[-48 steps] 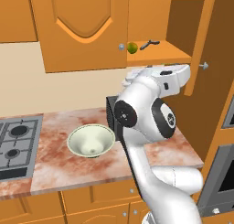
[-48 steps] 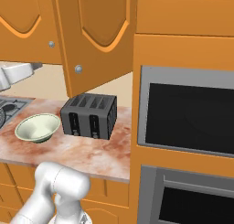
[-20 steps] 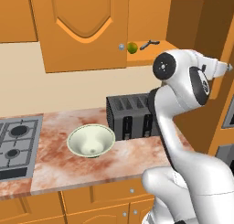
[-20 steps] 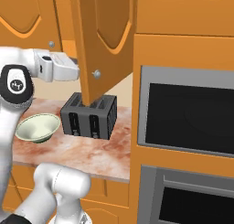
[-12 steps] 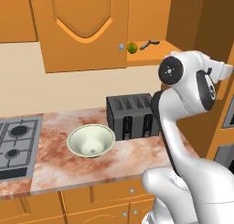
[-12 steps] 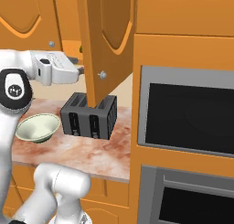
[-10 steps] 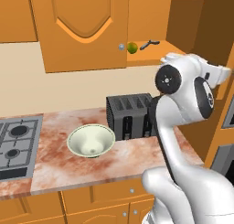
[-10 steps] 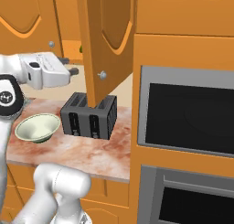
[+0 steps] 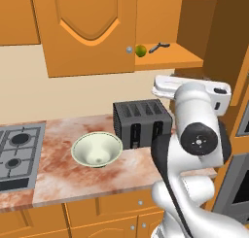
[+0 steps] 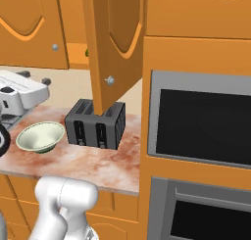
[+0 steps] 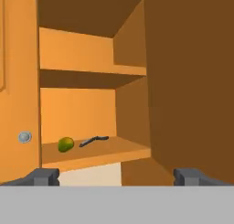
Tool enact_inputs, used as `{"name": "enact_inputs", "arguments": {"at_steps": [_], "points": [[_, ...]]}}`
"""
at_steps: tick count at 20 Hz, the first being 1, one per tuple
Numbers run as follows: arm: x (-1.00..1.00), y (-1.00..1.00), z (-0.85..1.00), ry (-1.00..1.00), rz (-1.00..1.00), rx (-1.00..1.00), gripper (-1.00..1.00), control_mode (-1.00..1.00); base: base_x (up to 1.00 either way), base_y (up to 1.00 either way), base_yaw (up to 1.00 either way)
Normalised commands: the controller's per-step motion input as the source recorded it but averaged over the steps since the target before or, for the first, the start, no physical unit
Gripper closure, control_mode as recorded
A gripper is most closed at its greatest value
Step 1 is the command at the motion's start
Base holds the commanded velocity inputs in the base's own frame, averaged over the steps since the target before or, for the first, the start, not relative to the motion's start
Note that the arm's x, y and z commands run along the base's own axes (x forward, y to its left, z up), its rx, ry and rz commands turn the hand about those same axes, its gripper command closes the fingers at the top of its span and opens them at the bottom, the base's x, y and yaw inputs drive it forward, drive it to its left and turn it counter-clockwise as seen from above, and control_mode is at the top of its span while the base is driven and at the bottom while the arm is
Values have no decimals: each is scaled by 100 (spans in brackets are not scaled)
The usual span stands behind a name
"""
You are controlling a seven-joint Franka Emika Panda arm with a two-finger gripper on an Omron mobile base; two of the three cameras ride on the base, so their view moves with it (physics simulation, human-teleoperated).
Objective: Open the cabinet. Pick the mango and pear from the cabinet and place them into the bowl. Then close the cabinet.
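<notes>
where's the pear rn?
The pear sits on the open cabinet's bottom shelf, left end, near the closed door's knob, with a dark utensil to its right.

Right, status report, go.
Claw open, empty, facing the cabinet. Right door swung wide, left door shut. Pear on the lower shelf beside a dark utensil. Bowl empty on the counter; approach unobstructed.

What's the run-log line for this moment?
cabinet: right door open | pear: on lower shelf | bowl: empty on counter | gripper: open, facing shelf, holding nothing
</notes>
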Motion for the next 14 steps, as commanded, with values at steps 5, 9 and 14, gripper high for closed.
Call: {"name": "enact_inputs", "arguments": {"at_steps": [5,9,14], "points": [[0,49,-2,-16,33,-2,-100,-100,0,0,0],[18,47,0,-16,4,-1,-100,-100,0,0,0],[46,59,-1,-10,0,0,-100,-100,0,0,0]]}}
